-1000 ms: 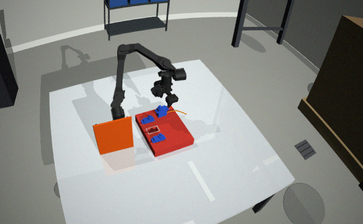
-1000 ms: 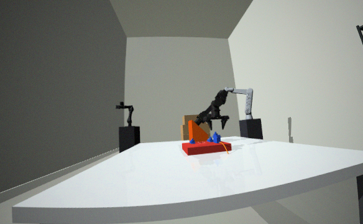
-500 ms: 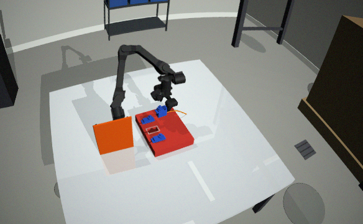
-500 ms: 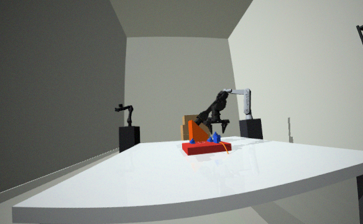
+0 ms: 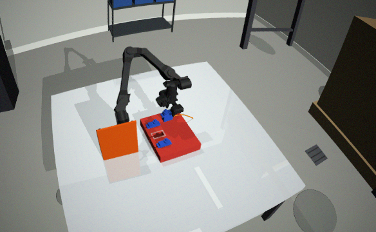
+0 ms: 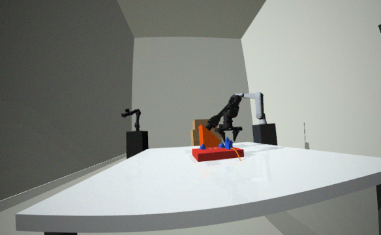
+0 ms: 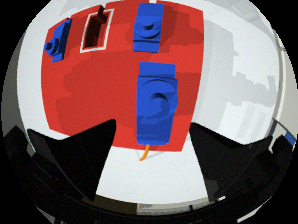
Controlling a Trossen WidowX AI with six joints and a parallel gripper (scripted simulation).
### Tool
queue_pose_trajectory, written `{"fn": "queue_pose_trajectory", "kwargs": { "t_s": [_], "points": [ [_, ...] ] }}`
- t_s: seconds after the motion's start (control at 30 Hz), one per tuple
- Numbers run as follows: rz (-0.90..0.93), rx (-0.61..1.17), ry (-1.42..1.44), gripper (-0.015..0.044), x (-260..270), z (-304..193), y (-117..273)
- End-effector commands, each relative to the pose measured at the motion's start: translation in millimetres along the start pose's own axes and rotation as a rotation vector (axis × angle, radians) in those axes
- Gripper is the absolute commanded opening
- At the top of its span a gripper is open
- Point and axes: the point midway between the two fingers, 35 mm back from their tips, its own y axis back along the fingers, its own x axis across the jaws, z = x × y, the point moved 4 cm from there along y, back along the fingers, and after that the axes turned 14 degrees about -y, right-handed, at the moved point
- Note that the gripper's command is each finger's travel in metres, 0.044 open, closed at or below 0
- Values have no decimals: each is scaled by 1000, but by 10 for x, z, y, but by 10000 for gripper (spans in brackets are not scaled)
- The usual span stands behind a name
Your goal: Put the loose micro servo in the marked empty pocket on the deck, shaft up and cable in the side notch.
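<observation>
The loose blue micro servo (image 5: pixel 167 115) (image 6: pixel 228 143) (image 7: pixel 156 102) stands upright on top of the red deck (image 5: pixel 181 138) (image 6: pixel 216 155) (image 7: pixel 95 90), near its edge, output shaft up. Its orange cable (image 5: pixel 185 115) (image 6: pixel 236 153) (image 7: pixel 145 152) runs off that edge. The pocket (image 5: pixel 158 135) (image 7: pixel 95 32), outlined in white, is empty, with a side notch, between two fitted blue servos. My gripper (image 6: pixel 229 140) (image 7: pixel 153 125) is open and points down, its fingertips to either side of the loose servo with gaps. In the top view the servo and fingers partly overlap.
One fitted servo (image 5: pixel 152 124) (image 7: pixel 148 27) sits close beside the loose one. The other fitted servo (image 5: pixel 163 143) (image 6: pixel 203 147) (image 7: pixel 57 41) is beyond the pocket. An upright orange panel (image 5: pixel 118 140) (image 6: pixel 207 137) stands beside the deck, near the arm's base.
</observation>
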Motion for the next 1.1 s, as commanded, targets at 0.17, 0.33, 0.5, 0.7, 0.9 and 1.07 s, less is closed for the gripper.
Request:
{"fn": "queue_pose_trajectory", "kwargs": {
  "t_s": [0.17,0.33,0.5,0.7,0.9,1.07],
  "points": [
    [-3,-2,-6,125,3,1,-12],
    [-3,-2,-6,92,3,1,-12],
    [-2,-2,-6,0,5,-3,75],
    [-2,-2,-6,0,33,70,283],
    [-2,-2,-6,0,47,80,288],
    [-2,-2,-6,0,53,98,288]
  ]
}}
